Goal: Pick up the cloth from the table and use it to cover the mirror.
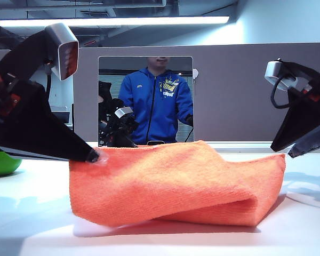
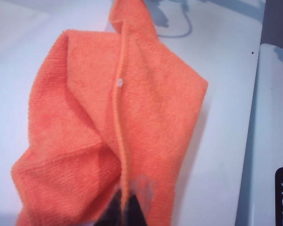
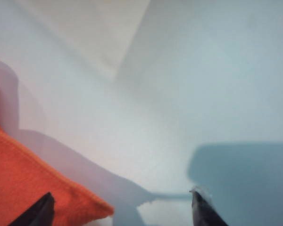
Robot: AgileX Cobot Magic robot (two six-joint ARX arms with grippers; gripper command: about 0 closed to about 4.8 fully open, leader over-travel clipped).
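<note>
the cloth [image 1: 176, 181] lies folded on the table [image 1: 32, 224], in front of the mirror [image 1: 145, 100]. my left gripper [image 1: 94, 156] pinches its left corner tight and holds that corner raised. my right gripper [image 3: 120, 209] hangs wide apart just beside the right corner, gripping nothing.

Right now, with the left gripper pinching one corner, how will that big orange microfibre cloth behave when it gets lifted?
Probably floppy: the orange microfibre cloth already sags in soft folds between the shut left gripper and the white table. It looks light, since one pinched corner holds up a ridge. The far end would likely drag until the open right gripper, hovering at that corner, grips it.
</note>
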